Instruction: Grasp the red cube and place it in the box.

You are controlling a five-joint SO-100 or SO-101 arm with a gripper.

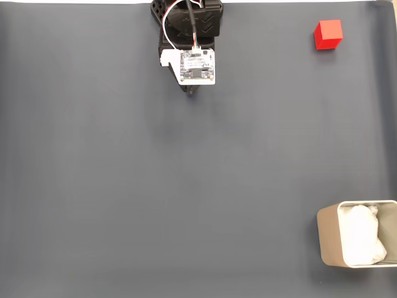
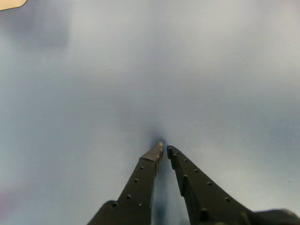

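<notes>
Dark grey matte sheet covers the worktop (image 1: 124, 186) across the whole fixed view, with a thin pale strip along the far edge.

Arm (image 1: 189, 28) sits at the far edge, slightly left of centre in the fixed view: black body, white and red wires running to a small white circuit board on top. Seen from above, the board hides most of what hangs below it.

Box (image 1: 329, 239) is in the near right corner in the fixed view: beige-grey, rounded corners, thin walls, crumpled white paper (image 1: 363, 236) inside. Its right side is cut by the frame edge.

Pincer (image 2: 165, 149) in the wrist view: two black fingers with rows of small holes coming in from the near edge, tips almost together with just a narrow gap, nothing between them. Tips look close to the sheet or touching it; a dark shadow sits right at the tips, but the view is too blurred to be sure of contact.

Red cube (image 1: 328, 34) lies in the far right corner in the fixed view, resting on the sheet, well apart from the arm and from the box, which is straight towards the near side from it.
</notes>
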